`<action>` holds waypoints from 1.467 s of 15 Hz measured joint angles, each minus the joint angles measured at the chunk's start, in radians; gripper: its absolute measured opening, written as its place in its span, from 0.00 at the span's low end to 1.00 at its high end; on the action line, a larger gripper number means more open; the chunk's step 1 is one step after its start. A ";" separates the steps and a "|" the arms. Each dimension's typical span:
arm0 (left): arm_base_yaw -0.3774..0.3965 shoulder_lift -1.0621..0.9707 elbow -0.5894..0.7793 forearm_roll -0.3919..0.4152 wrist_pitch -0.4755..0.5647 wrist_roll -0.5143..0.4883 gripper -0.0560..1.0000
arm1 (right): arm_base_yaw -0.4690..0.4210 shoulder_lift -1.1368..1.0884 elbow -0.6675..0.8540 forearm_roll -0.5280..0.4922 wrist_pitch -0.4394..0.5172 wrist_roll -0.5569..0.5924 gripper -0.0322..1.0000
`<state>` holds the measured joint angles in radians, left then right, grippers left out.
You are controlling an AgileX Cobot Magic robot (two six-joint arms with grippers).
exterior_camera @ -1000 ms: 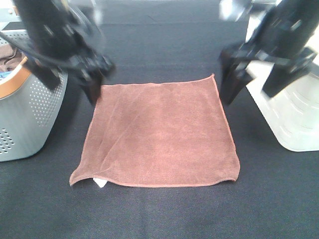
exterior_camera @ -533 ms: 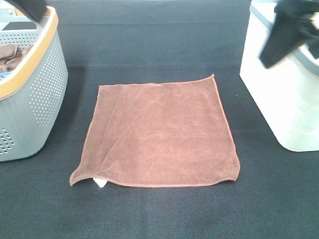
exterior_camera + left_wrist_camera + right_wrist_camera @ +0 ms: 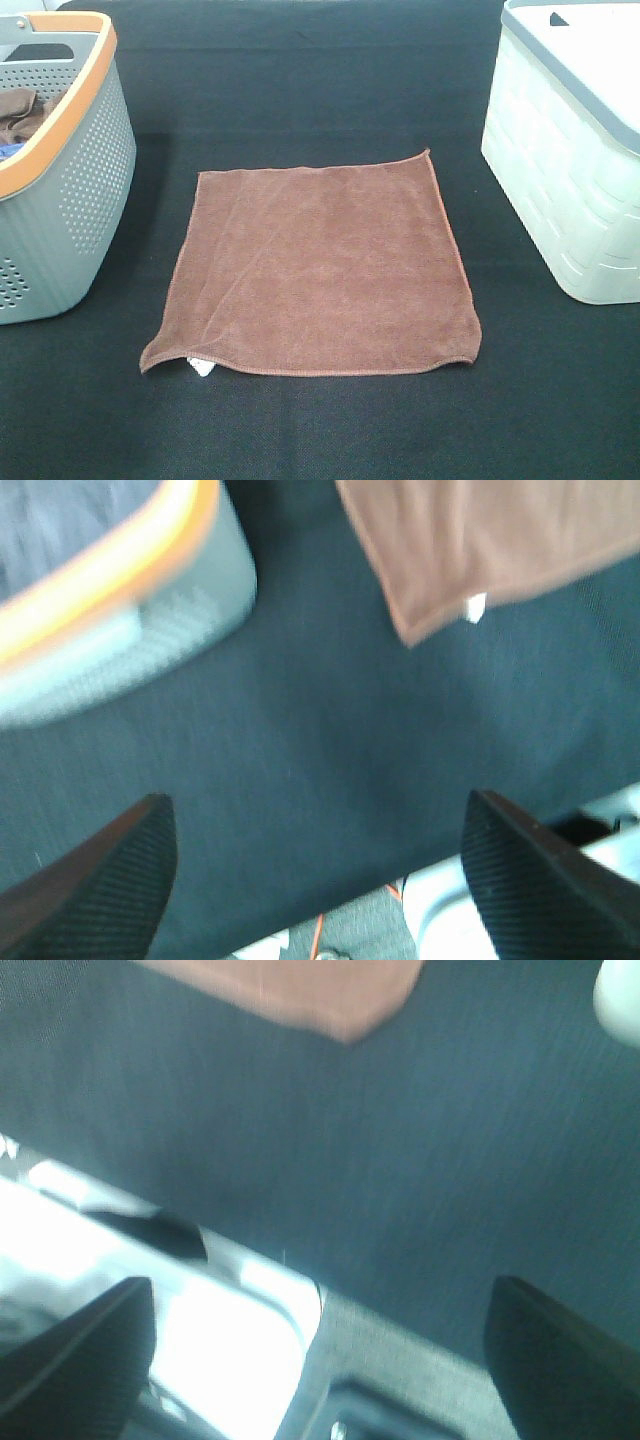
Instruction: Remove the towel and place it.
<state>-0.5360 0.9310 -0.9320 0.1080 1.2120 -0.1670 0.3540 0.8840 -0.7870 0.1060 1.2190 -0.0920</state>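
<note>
A brown towel (image 3: 318, 268) lies spread flat on the black table between the two baskets, with a white tag at its near left corner. Neither arm shows in the exterior view. In the left wrist view my left gripper (image 3: 318, 870) is open and empty, high above the table, with a towel corner (image 3: 480, 540) and the tag beyond it. In the right wrist view my right gripper (image 3: 320, 1360) is open and empty, above the table's edge, with a towel corner (image 3: 300, 985) far off.
A grey perforated basket with an orange rim (image 3: 60, 190) stands at the left and holds brown cloth. It also shows blurred in the left wrist view (image 3: 110, 610). A white basket with a grey rim (image 3: 570, 150) stands at the right.
Both arms have lifted up and back out of the exterior view. One second ago they hung over the towel's far corners. The towel has not moved.
</note>
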 joint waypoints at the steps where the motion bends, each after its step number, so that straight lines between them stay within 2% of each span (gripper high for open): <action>1: 0.000 -0.103 0.106 -0.018 0.001 0.000 0.76 | 0.000 -0.075 0.087 0.000 0.000 0.000 0.84; 5: 0.000 -0.380 0.305 -0.054 -0.023 0.011 0.76 | 0.000 -0.263 0.231 0.000 -0.012 -0.006 0.84; 8: 0.000 -0.568 0.395 -0.130 -0.112 0.125 0.76 | 0.000 -0.402 0.242 0.000 -0.082 -0.038 0.84; 10: 0.000 -0.607 0.425 -0.174 -0.147 0.193 0.76 | 0.000 -0.464 0.261 0.000 -0.129 -0.046 0.84; 12: 0.000 -0.612 0.430 -0.192 -0.160 0.220 0.76 | 0.000 -0.504 0.278 0.001 -0.142 -0.061 0.84; 22: 0.000 -0.615 0.430 -0.187 -0.160 0.228 0.76 | 0.000 -0.513 0.278 0.038 -0.145 -0.125 0.84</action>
<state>-0.5360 0.3160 -0.5020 -0.0790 1.0520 0.0610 0.3540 0.3710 -0.5090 0.1440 1.0740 -0.2170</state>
